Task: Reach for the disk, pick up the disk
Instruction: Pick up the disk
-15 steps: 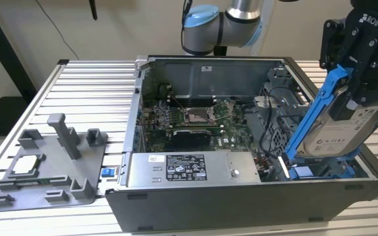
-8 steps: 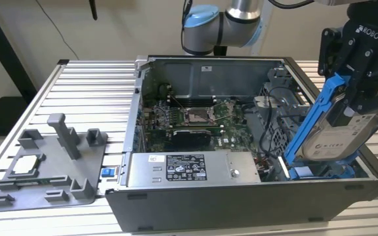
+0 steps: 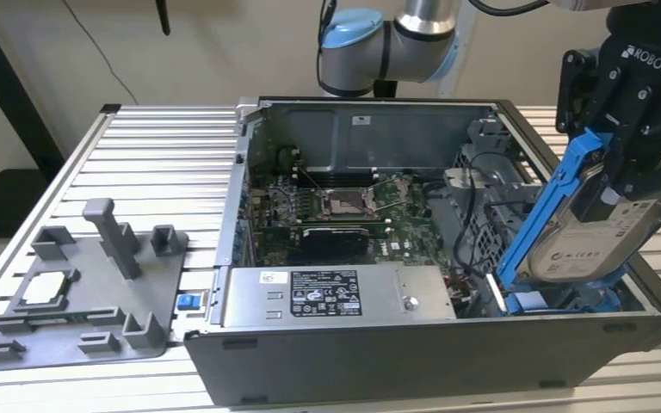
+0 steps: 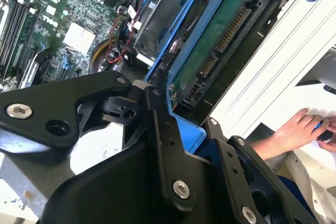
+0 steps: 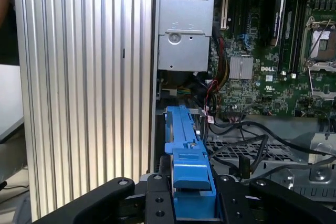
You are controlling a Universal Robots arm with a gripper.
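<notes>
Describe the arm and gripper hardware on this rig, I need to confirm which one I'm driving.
The arm has silver tube sections and light-blue joint caps. The gripper is matte black with white lettering on its body; its linkage fingers carry silver screws.

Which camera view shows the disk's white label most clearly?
The exterior view: the disk stands tilted above the computer case, held in the claw, label facing the camera. The second wrist view shows its connector edge; the first wrist view shows its blue bracket edge-on.
</notes>
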